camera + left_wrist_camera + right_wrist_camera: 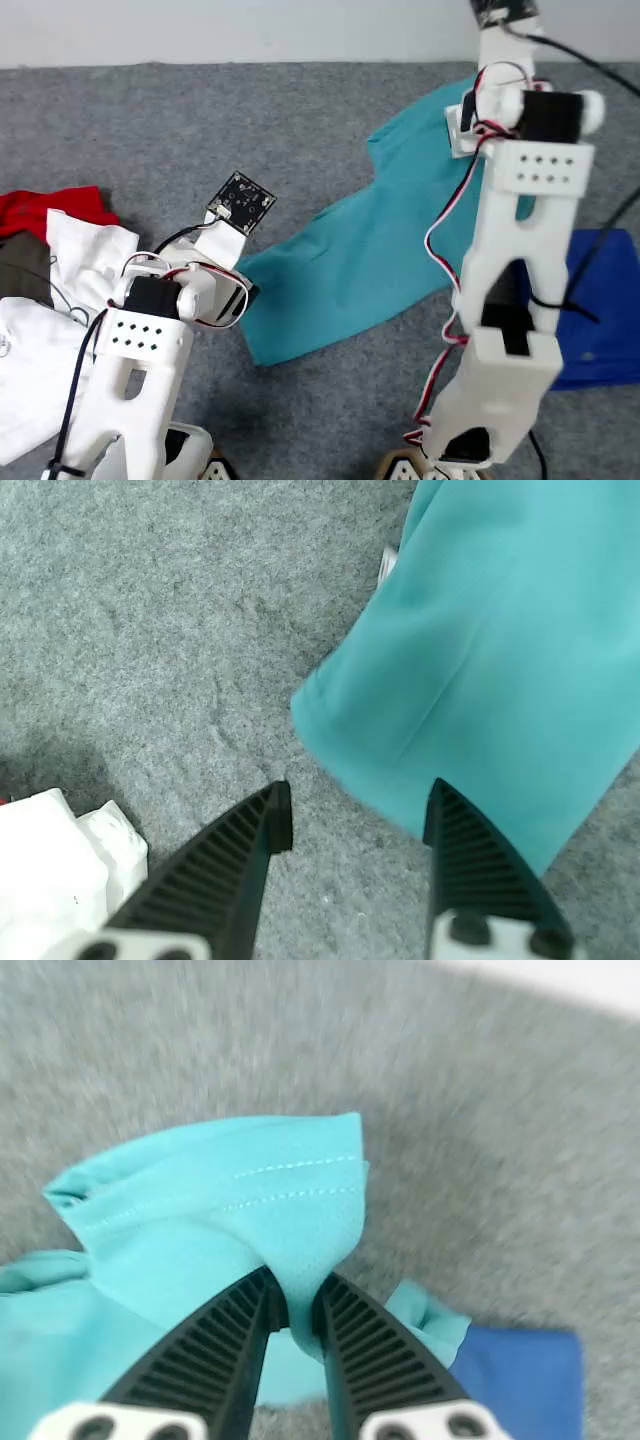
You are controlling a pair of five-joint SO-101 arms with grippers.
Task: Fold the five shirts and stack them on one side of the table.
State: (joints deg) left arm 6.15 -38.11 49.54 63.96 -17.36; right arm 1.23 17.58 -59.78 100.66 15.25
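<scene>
Your teal shirt (370, 260) lies on the grey table (150, 130) with its long axis on a diagonal, running from its near corner by the left arm up to its far end under the right arm. Your right gripper (297, 1305) has its fingers pinched tight on a stitched hem at that far end, and the cloth bunches up from the grip. Your left gripper (360, 800) has its fingers spread wide with nothing between them, hovering above the table with the shirt's near corner just ahead of the tips. That corner is the left arm's to take, I judge: a short push forward and down
</scene>
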